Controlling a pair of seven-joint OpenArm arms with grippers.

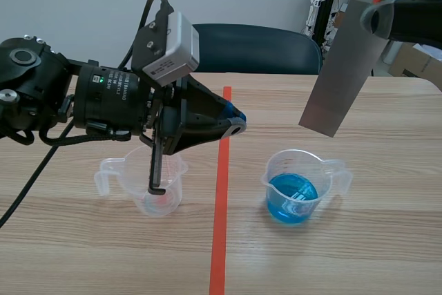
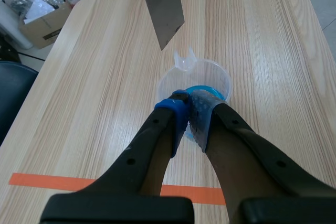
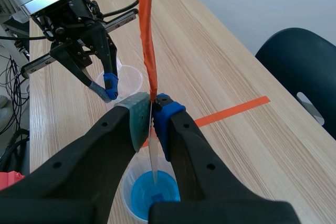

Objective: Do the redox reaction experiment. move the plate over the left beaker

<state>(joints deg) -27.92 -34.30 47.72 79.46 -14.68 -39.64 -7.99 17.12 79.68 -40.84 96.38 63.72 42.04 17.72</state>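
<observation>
A wooden table (image 1: 387, 240) is crossed by an orange-red tape line, and a dark chair (image 1: 262, 50) is seen beyond it at 12 o'clock in the scene view. The left arm (image 1: 69, 94) is stretched in from 9 o'clock, and its left gripper (image 2: 190, 111) is clenched on nothing, the pads pressed together near the tape line. The right arm (image 1: 414, 15) is raised at 2 o'clock. The grey metal plate (image 1: 342, 67), topped with an orange strip, is grasped between the pads of the right gripper (image 3: 152, 111) and hangs tilted in the air, its lower end above the right beaker (image 1: 297, 184), which is placed at 4 o'clock and filled partway with blue liquid (image 1: 291, 198). The clear left beaker (image 1: 128, 174) is set at 8 o'clock, below the left arm and well apart from the plate.
</observation>
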